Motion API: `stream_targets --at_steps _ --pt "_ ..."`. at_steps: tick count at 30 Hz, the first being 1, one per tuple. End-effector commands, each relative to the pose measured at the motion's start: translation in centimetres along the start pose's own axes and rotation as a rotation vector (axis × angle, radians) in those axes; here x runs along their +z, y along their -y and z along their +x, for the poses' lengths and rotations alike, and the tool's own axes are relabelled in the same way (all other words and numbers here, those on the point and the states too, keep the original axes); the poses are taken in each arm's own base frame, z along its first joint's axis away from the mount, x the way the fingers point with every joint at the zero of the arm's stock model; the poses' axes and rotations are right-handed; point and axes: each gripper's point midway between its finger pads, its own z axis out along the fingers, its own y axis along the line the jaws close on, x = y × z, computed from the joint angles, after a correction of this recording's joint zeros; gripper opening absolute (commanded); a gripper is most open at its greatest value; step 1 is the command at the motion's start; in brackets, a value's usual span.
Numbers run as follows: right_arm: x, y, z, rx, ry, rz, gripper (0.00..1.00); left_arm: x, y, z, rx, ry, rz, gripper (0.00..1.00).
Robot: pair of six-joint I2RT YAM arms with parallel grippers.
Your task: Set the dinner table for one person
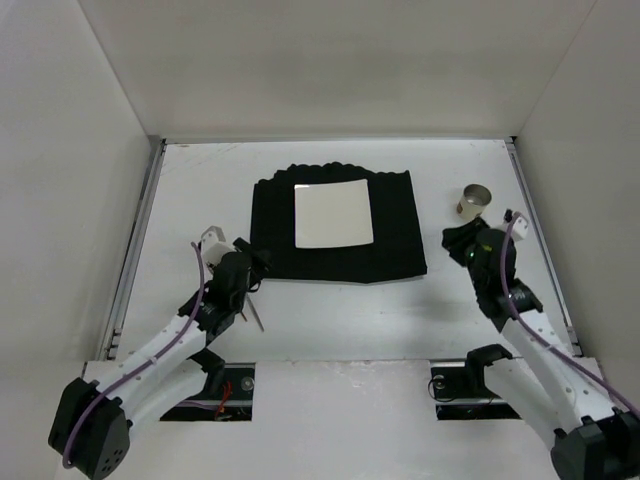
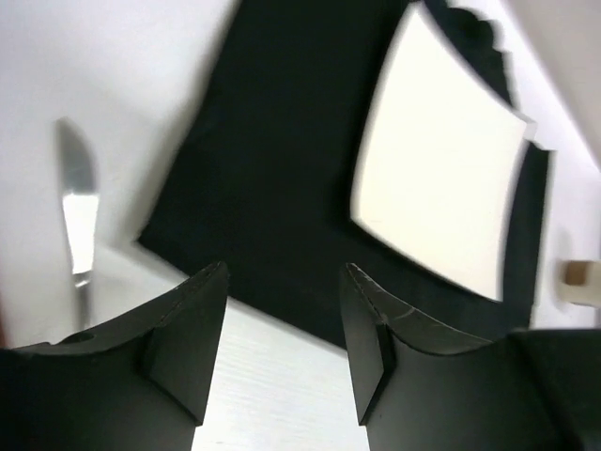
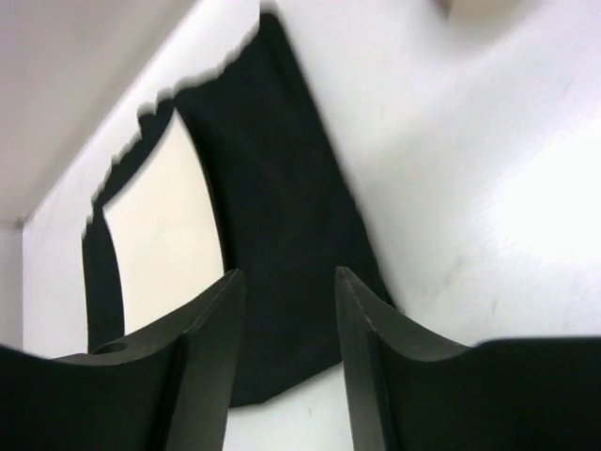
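Left gripper (image 2: 284,272) — jaws partly apart, nothing between them; sits at the near-left corner of the black mat (image 1: 395,240). Right gripper (image 3: 287,272) — also apart and empty, just right of the mat. Dinner table (image 1: 330,320) lies flat under everything, looking wider left–right than near–far. Count: one mat, one square white plate (image 1: 334,215) on it, one knife (image 2: 77,221) left of the mat, one cup (image 1: 475,200) far right.

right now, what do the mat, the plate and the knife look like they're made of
Mat: black cloth, matte, with a wavy, rumpled far edge. Square plate: white, smooth, faintly glossy, probably ceramic or plastic. Knife: shiny blade mirroring light, likely metal.
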Motion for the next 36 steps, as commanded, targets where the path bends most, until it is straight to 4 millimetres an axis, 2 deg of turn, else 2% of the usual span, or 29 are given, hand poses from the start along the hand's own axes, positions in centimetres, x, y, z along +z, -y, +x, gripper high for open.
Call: stream_targets --at_steps 1,3,5,7,10,11,14,19,23,27,32,36 --pt "0.8 -1.3 -6.4 -0.123 0.106 0.062 0.42 -1.3 4.7 -3.1 0.055 0.096 0.097 0.48" --pt "1.9 -2.5 -8.8 -0.128 0.126 0.078 0.25 -1.7 7.3 -2.8 0.107 0.107 0.167 0.48" --pt "3.0 -3.0 -11.1 -0.131 0.156 0.118 0.09 -1.8 9.5 -1.7 0.155 0.100 0.228 0.48" --pt "3.9 -2.6 -12.9 -0.141 0.179 0.182 0.06 -1.7 11.5 0.4 0.210 0.077 0.276 0.47" --pt "5.6 -1.2 -15.5 -0.164 0.220 0.289 0.08 -1.6 13.3 4.6 0.267 0.027 0.330 0.43" --pt "6.2 -0.6 -16.2 -0.166 0.227 0.319 0.12 -1.5 13.6 5.7 0.289 0.020 0.342 0.42" --pt "8.0 1.6 -17.3 -0.160 0.230 0.393 0.37 -0.9 13.7 7.1 0.330 0.027 0.360 0.41" --pt "11.1 4.4 -17.1 -0.146 0.187 0.465 0.46 -0.6 13.5 7.1 0.338 0.063 0.391 0.41" --pt "13.5 6.2 -16.8 -0.131 0.150 0.491 0.46 -0.3 13.2 7.8 0.370 0.072 0.408 0.42" --pt "15.9 7.1 -15.5 -0.127 0.077 0.485 0.43 -0.1 13.2 7.6 0.378 0.086 0.407 0.44" --pt "16.6 9.2 -14.5 -0.137 0.054 0.540 0.41 0.5 12.6 7.8 0.377 0.085 0.387 0.44" --pt "17.4 10.5 -13.7 -0.147 0.026 0.561 0.39 1.2 12.0 7.2 0.362 0.095 0.362 0.44"
